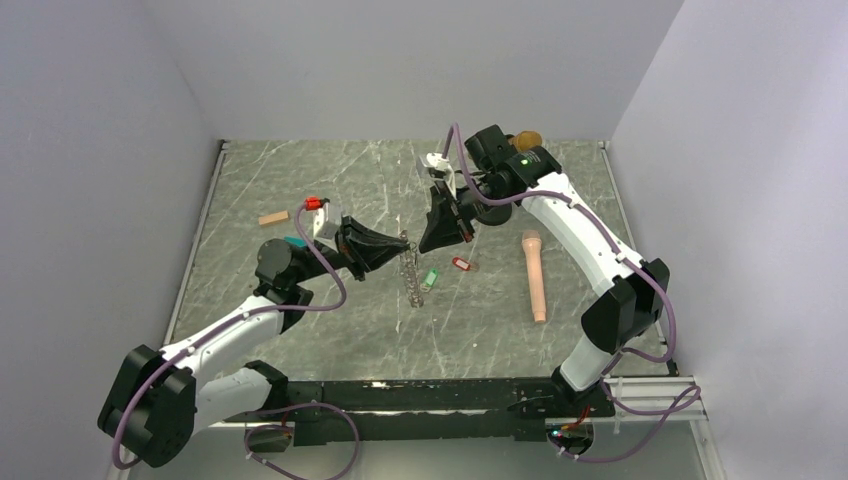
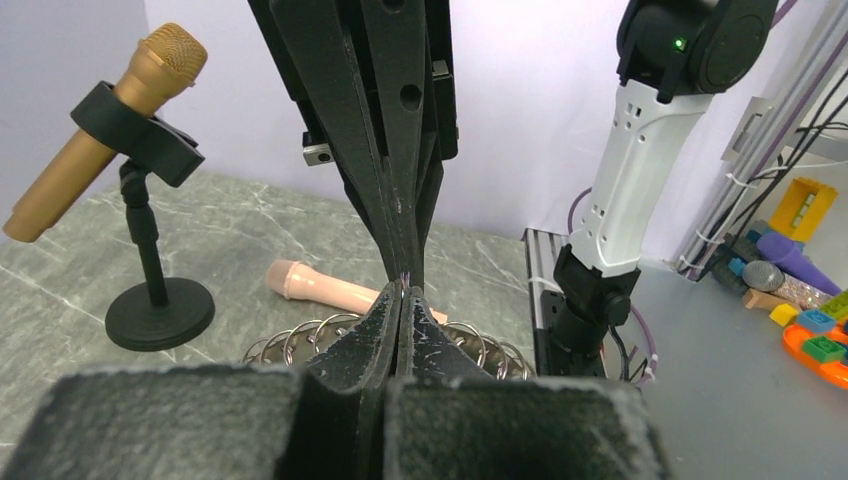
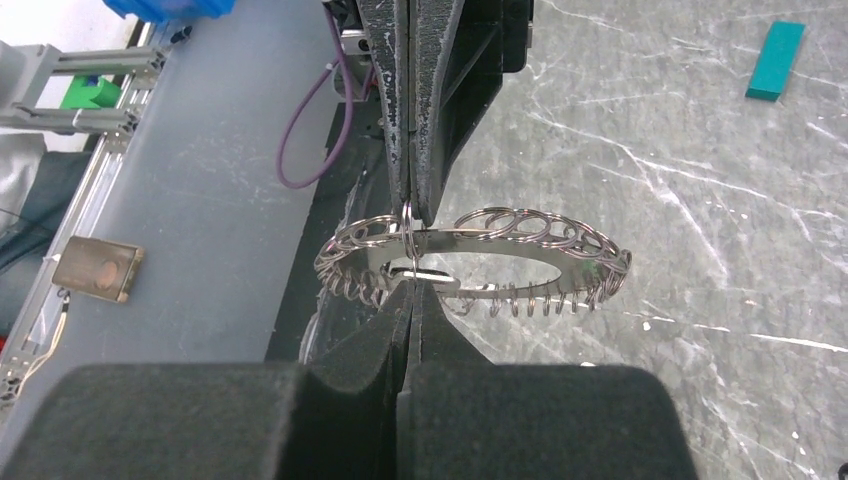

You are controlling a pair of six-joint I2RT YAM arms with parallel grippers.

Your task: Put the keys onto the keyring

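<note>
The keyring (image 1: 411,272) is a metal ring rimmed with small wire loops, held on edge above the table's middle. My left gripper (image 1: 400,246) is shut on its rim; in the left wrist view the tips (image 2: 402,292) pinch it, with loops (image 2: 300,340) showing on both sides. My right gripper (image 1: 428,243) faces the left one, its tips (image 3: 412,288) shut on a thin wire loop at the keyring's (image 3: 480,236) near edge. Two keys lie on the table just right of the ring, one green-tagged (image 1: 430,279) and one red-tagged (image 1: 460,264).
A pink microphone (image 1: 536,275) lies to the right. A gold microphone (image 2: 110,130) sits on a black stand (image 2: 160,312) at the back. A tan wooden block (image 1: 273,217) and a teal block (image 3: 775,60) lie at the left.
</note>
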